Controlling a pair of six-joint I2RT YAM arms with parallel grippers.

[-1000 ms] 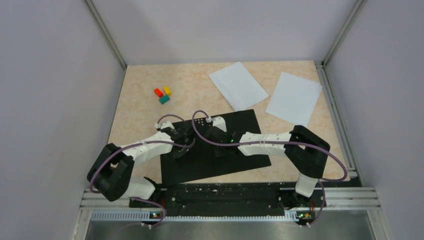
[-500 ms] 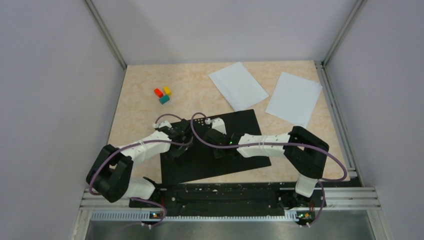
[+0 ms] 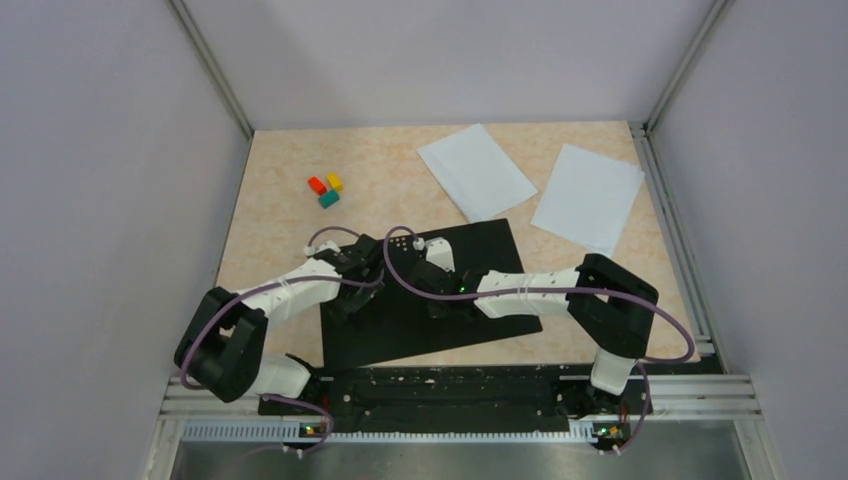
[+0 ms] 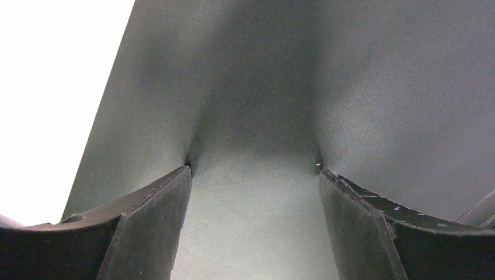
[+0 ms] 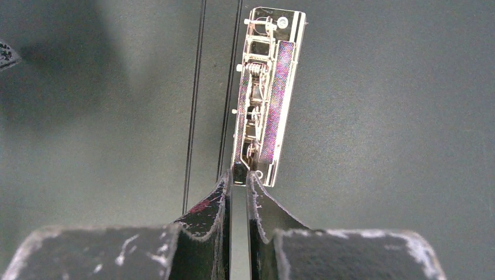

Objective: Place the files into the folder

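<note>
On folder (image 3: 400, 335): L gripper (image 4: 254, 169) wide open; R gripper (image 5: 240, 174) seemingly pinching clip (image 5: 265, 93).

From above, my own arms cover the middle of the folder (image 3: 400, 335), so its metal clip (image 5: 262, 99) doesn't show there at all. Up close, my right hand (image 5: 242, 174) has its tips at the clip's near end; pinching it or only touching, I can't tell. Something is cut off by the left edge; what it is, I can't tell. At my left hand (image 4: 254, 169), the fingers (image 4: 152, 233) run off the bottom edge and the surface (image 4: 46, 87) is dark grey, washed out to plain white only at the left. The coloured blocks (image 3: 326, 190) are small but easy to make out. The left sheet (image 3: 475, 170) meets the folder's far edge: on it or beside it, I can't say.
</note>
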